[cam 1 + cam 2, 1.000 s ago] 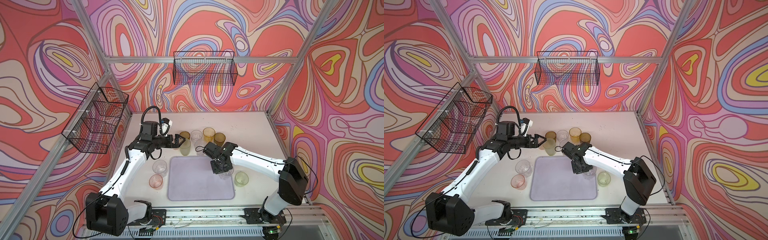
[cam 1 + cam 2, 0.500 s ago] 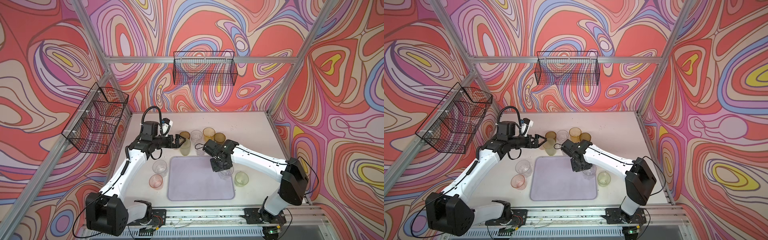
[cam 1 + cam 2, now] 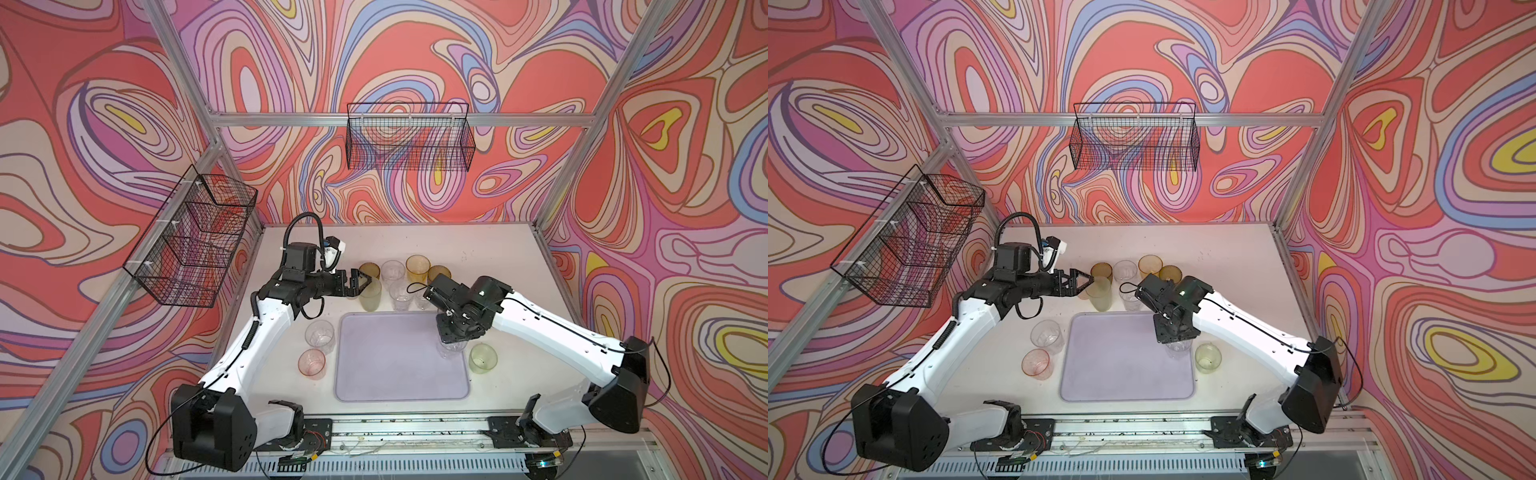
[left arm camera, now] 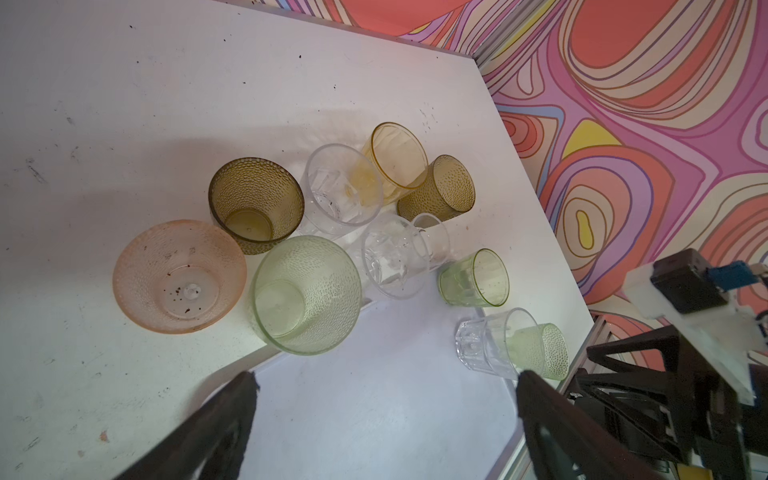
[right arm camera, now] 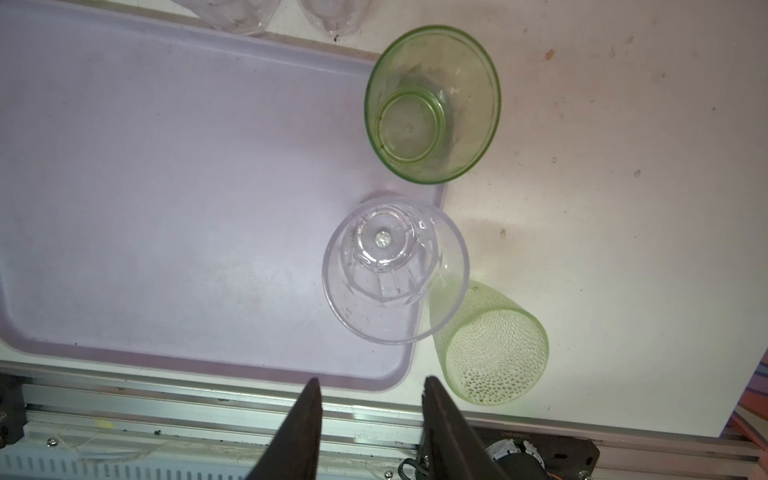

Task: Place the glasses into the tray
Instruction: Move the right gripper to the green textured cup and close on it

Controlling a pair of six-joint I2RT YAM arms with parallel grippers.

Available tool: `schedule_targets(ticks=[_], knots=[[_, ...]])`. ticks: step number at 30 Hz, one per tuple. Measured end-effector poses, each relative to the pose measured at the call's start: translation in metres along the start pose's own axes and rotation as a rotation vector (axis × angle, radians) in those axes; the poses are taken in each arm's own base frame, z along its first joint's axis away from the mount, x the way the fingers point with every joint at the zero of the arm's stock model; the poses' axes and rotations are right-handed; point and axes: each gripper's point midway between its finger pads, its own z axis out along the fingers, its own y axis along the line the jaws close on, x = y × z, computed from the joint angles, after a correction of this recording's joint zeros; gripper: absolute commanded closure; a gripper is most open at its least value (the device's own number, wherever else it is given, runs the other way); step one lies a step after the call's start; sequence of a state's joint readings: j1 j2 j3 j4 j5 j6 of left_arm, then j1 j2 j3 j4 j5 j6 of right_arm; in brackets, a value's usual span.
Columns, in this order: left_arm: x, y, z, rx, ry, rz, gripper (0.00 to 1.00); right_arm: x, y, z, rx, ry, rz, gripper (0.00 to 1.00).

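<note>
With the right gripper (image 5: 371,380) parted and empty just above the clear tumbler (image 5: 395,270), which stands upright inside the tray (image 5: 166,166) close to its rim, a skewed lift could clip and topple it, while the left gripper (image 4: 386,376) hangs wide open near the other glasses (image 4: 307,291) beyond the tray's far edge.

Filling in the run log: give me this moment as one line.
right gripper: open, above clear glass | clear glass: upright in tray | left gripper: open, empty
</note>
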State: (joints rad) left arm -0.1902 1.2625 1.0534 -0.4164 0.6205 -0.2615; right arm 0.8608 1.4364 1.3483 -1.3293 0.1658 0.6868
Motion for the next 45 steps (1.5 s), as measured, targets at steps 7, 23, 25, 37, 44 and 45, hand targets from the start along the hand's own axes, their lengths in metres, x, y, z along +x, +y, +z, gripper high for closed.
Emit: schedule_targets(ticks=[7, 23, 25, 37, 44, 45], knots=[[0.000, 0.001, 0.000, -0.005, -0.001, 0.003, 0.00, 0.031, -0.025, 0.003, 0.028, 0.036, 0.033, 0.58], [0.001, 0.004, 0.002, -0.015, 0.005, 0.001, 0.00, 0.065, -0.045, 0.044, 0.064, 0.088, 0.080, 0.57], [0.001, 0.005, 0.003, -0.018, 0.007, 0.000, 0.00, 0.065, -0.045, 0.047, 0.059, 0.085, 0.088, 0.57], [0.002, 0.006, 0.003, -0.022, 0.010, -0.003, 0.00, 0.053, -0.053, 0.062, 0.006, 0.077, 0.155, 0.62], [0.003, 0.007, 0.004, -0.024, 0.015, -0.006, 0.00, 0.050, -0.050, 0.072, -0.011, 0.088, 0.145, 0.69], [0.003, 0.007, 0.004, -0.024, 0.015, -0.006, 0.00, 0.050, -0.050, 0.073, -0.011, 0.090, 0.143, 0.69]])
